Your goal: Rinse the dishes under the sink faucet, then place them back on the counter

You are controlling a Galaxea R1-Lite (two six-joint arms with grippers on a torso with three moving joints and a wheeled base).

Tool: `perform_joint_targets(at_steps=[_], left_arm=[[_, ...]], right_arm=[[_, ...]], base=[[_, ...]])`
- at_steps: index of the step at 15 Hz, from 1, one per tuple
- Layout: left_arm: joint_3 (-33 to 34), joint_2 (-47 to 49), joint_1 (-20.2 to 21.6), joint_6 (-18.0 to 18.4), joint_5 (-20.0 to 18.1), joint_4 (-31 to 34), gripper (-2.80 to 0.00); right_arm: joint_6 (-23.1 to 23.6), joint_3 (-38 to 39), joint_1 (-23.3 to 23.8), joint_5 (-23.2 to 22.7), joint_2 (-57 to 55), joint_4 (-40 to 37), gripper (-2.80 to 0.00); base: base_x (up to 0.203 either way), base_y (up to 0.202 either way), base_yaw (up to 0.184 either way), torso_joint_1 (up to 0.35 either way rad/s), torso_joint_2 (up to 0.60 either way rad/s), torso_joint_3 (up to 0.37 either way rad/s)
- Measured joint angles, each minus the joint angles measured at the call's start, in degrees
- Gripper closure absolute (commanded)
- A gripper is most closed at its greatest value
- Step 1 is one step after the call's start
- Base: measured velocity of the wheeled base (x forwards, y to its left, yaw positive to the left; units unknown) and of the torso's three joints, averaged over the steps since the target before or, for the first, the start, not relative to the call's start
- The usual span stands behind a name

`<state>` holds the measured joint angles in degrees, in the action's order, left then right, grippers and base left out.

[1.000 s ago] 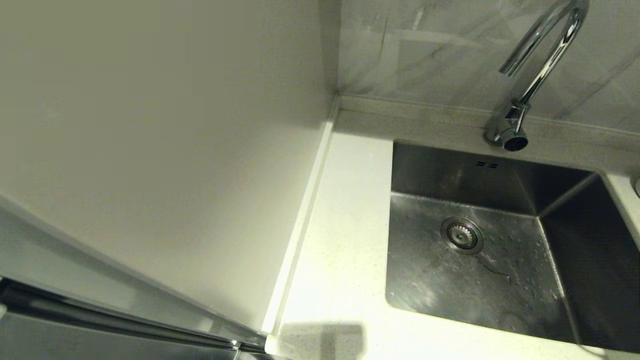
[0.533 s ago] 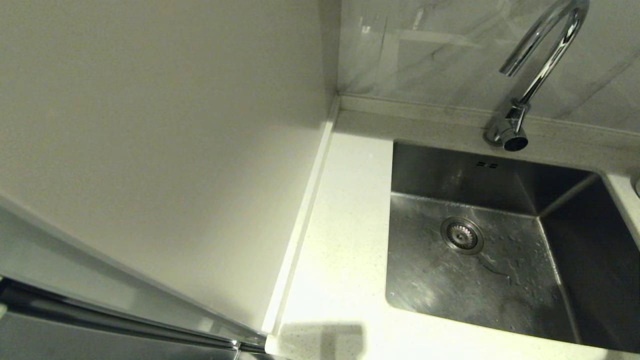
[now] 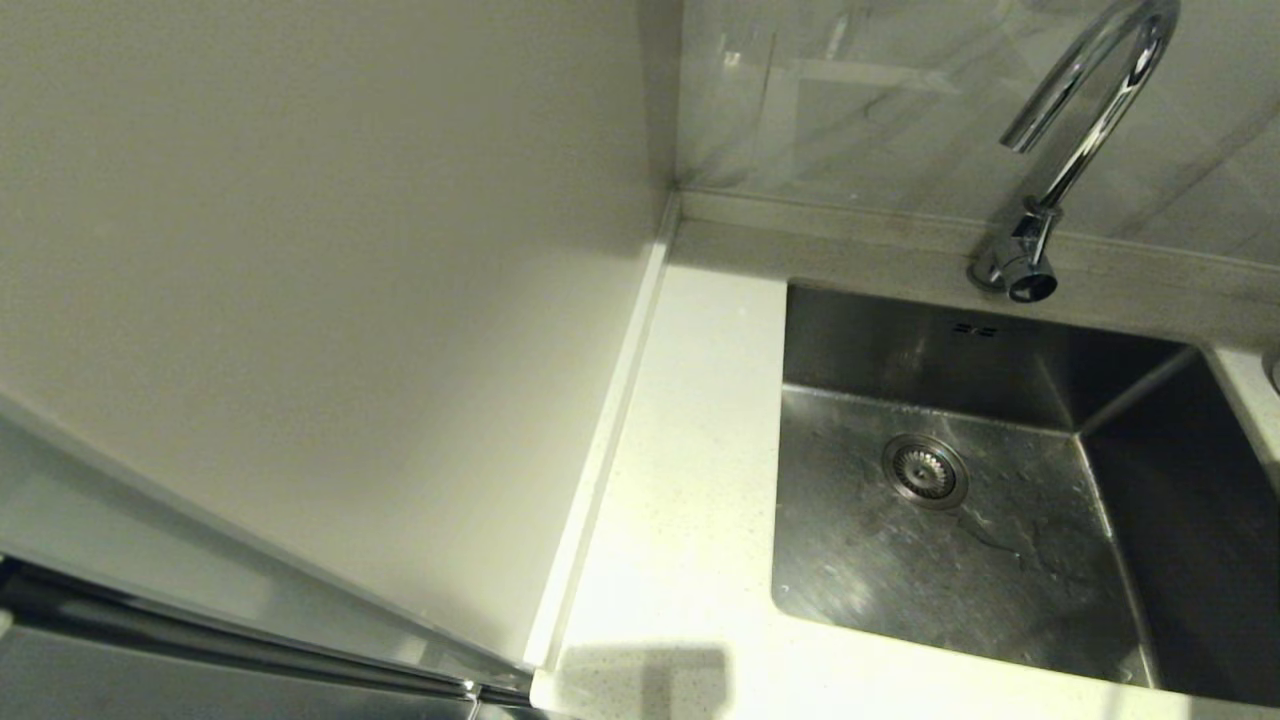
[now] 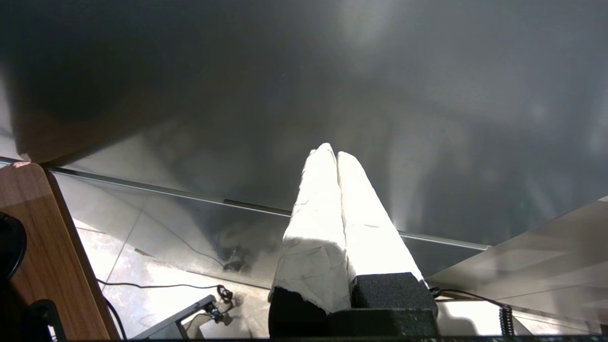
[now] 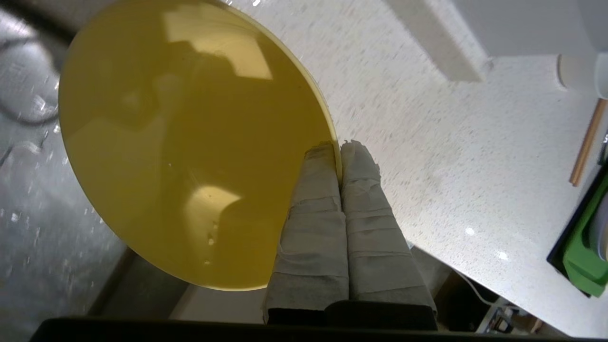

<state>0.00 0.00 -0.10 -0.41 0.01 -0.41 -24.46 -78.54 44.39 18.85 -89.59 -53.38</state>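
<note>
In the right wrist view my right gripper (image 5: 340,145) is shut on the rim of the yellow bowl (image 5: 180,142), holding it over the edge between the wet sink (image 5: 28,228) and the speckled counter (image 5: 451,156). The head view shows the steel sink (image 3: 960,560) with its drain (image 3: 924,470), the chrome faucet (image 3: 1075,150) with no water running, and the white counter (image 3: 680,500); neither arm nor any bowl appears there. The blue and pink bowls are out of view. My left gripper (image 4: 331,153) is shut on nothing, parked low beside a dark cabinet front.
A tall white panel (image 3: 300,300) rises left of the counter behind a raised strip (image 3: 610,440). In the right wrist view a green and black object (image 5: 582,247) and a wooden stick (image 5: 588,142) lie at the counter's far side.
The sink's right side shows slightly changed reflections in the head view; water traces near the drain have shifted slightly. Neither arm appears in the head view.
</note>
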Motion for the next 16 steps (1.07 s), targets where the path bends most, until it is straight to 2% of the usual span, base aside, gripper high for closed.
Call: perform_joint_targets(at_steps=[5,11,16], left_arm=[[0.0,0.0,0.0,0.0,0.0,0.0,0.00],[0.0,0.0,0.0,0.0,0.0,0.0,0.00],[0.0,0.0,0.0,0.0,0.0,0.0,0.00]], right_arm=[[3.0,-3.8,4.7,0.1,-5.3,0.0,0.00],[9.3,-3.0,5.3,0.1,-6.7,0.6,0.00],[9.6,-3.1,5.4,-0.1,-7.6,2.1,0.00]], base=[[0.000,0.000,0.000,0.000,0.00,0.000],[0.000,0.000,0.000,0.000,0.00,0.000],[0.000,0.000,0.000,0.000,0.00,0.000]])
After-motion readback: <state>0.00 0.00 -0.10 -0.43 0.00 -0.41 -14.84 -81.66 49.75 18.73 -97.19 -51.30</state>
